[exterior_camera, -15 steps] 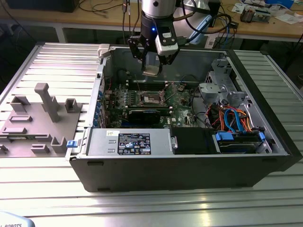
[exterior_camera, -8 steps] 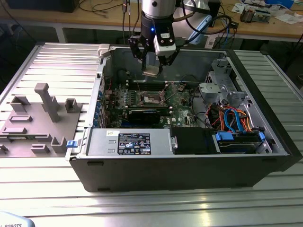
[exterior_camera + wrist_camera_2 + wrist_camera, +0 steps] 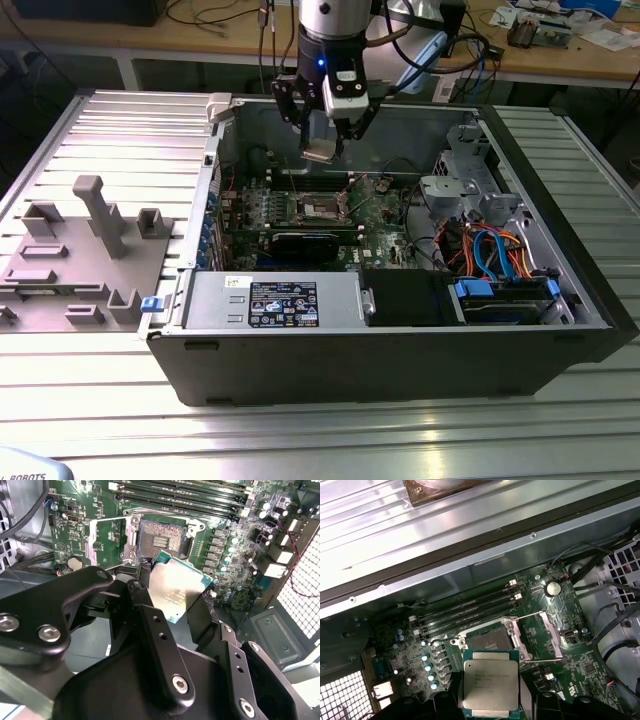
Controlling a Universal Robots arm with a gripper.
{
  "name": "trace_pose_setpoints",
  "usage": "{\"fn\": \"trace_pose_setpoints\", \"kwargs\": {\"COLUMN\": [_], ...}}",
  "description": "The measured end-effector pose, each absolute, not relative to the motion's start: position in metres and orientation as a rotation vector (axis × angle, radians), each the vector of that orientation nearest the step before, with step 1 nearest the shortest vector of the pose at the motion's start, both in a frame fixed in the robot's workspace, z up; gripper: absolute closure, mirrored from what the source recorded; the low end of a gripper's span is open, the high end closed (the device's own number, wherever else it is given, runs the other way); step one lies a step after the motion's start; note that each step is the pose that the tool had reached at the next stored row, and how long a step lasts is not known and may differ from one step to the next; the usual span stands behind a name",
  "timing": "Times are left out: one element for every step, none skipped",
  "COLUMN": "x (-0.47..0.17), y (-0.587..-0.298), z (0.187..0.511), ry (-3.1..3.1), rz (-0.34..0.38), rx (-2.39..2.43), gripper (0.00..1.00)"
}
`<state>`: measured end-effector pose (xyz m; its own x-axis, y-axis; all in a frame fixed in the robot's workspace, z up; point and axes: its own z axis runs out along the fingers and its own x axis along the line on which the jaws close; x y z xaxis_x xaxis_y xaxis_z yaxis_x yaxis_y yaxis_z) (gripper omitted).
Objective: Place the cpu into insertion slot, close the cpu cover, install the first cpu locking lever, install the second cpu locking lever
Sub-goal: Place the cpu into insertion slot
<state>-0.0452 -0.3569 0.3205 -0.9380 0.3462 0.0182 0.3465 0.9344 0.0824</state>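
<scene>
cpu [image 3: 175, 587] pinched at its edges by part-open end effector [image 3: 323, 138], held flat in air; open insertion slot [image 3: 487, 641] lies below it, apart, looks slightly offset.

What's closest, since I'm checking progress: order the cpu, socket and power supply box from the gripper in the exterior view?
1. cpu, held in the gripper.
2. socket, below it on the motherboard.
3. power supply box, along the case's near wall.

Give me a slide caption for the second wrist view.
Black gripper holds the small flat square silver-topped cpu near the empty square socket on the green motherboard.
</scene>
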Motion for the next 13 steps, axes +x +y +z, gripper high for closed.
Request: {"fn": "trace_pose_setpoints", "kwargs": {"x": [-0.0452,-0.0452,-0.0452,-0.0452,-0.0452,-0.0452,-0.0452,-0.0452,-0.0452,-0.0452,-0.0452,-0.0452,-0.0452], "y": [-0.3569,-0.3569,-0.3569,-0.3569,-0.3569,-0.3569,-0.3569,-0.3569,-0.3569,-0.3569,-0.3569,-0.3569,-0.3569], "z": [0.3205,0.3204,0.3203,0.3203,0.3202,0.3202,0.3202,0.3201,0.3201,0.32,0.32,0.32,0.3199], "ry": [-3.084,-3.083,-3.082,-3.082,-3.081,-3.08,-3.079,-3.078,-3.077,-3.075,-3.074,-3.072,-3.071], "rz": [-0.132,-0.132,-0.132,-0.132,-0.132,-0.132,-0.132,-0.132,-0.132,-0.132,-0.132,-0.131,-0.131], "rx": [-0.565,-0.574,-0.578,-0.583,-0.588,-0.593,-0.598,-0.604,-0.611,-0.621,-0.631,-0.64,-0.649], "gripper": [0.46,0.46,0.46,0.46,0.46,0.46,0.46,0.46,0.46,0.46,0.46,0.46,0.46]}}
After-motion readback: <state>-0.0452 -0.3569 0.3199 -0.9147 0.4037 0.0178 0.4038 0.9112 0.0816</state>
